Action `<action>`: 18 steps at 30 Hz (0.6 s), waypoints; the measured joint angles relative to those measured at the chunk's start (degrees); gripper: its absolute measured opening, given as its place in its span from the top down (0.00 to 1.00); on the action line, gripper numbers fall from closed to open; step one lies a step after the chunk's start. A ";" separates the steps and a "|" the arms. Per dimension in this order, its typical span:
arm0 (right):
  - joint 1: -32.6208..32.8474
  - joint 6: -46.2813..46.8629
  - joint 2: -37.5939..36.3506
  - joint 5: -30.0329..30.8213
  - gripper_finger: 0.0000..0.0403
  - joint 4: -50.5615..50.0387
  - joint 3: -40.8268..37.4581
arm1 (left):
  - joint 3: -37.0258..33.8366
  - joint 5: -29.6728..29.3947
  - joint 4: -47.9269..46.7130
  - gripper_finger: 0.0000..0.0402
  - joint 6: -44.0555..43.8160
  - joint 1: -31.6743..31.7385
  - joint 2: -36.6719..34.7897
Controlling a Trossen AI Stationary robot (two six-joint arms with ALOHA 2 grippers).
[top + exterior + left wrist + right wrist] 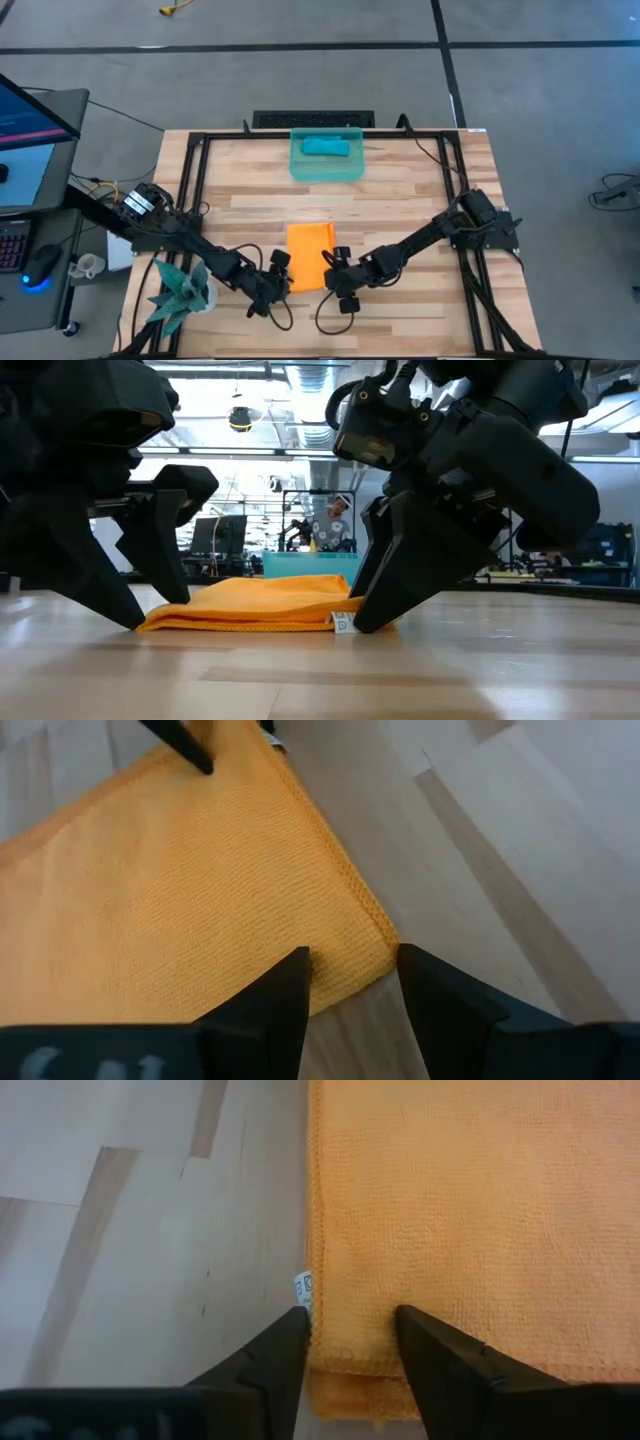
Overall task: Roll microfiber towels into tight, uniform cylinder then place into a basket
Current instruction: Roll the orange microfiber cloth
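The orange towel (310, 255) lies folded flat on the table's middle, toward the near edge, several layers showing at its near edge (350, 1380). My left gripper (352, 960) is open, slanting down, its fingers astride the towel's near left corner (375, 945). My right gripper (352, 1315) is open too, slanting down over the near right corner, beside a small white tag (303, 1292). The basket (352, 168) stands at the far middle with the teal-blue towel (325, 147) lying rolled up inside it. My left gripper has one finger (290, 985) over the towel's top and one (430, 990) past its corner, above bare table; I cannot tell whether either touches the cloth. My right gripper has one finger (425, 1345) over the towel's top near its near edge and the other (285, 1345) at its side edge by the tag; I cannot tell whether they touch.
A teal spiky plant figure (180, 290) stands at the near left, close to my left arm. A black frame (200, 150) runs along the table's sides and far edge. Bare wood (420, 190) lies between the towel and the basket.
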 joint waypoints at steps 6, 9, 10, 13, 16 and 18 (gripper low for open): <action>0.02 0.63 0.02 0.00 0.53 0.04 -0.04 | 0.07 2.48 -0.12 0.63 2.05 0.95 -0.02; 0.02 0.65 0.04 -0.29 0.54 0.65 -0.11 | 0.09 3.22 -0.19 0.63 1.84 2.37 -0.05; 0.02 0.65 0.06 -0.66 0.54 0.98 -0.14 | 0.09 3.55 -0.19 0.63 1.35 2.96 -0.09; -0.07 2.24 0.17 -1.39 0.55 2.10 -0.17 | 0.11 4.16 -0.23 0.63 -1.23 4.65 -0.09; 0.04 6.08 0.17 -1.36 0.57 2.19 -0.15 | 0.09 3.53 -0.37 0.65 -3.69 5.58 -0.09; 0.07 9.25 0.17 -1.33 0.60 2.25 -0.15 | 0.09 2.96 -0.47 0.70 -4.82 5.70 -0.04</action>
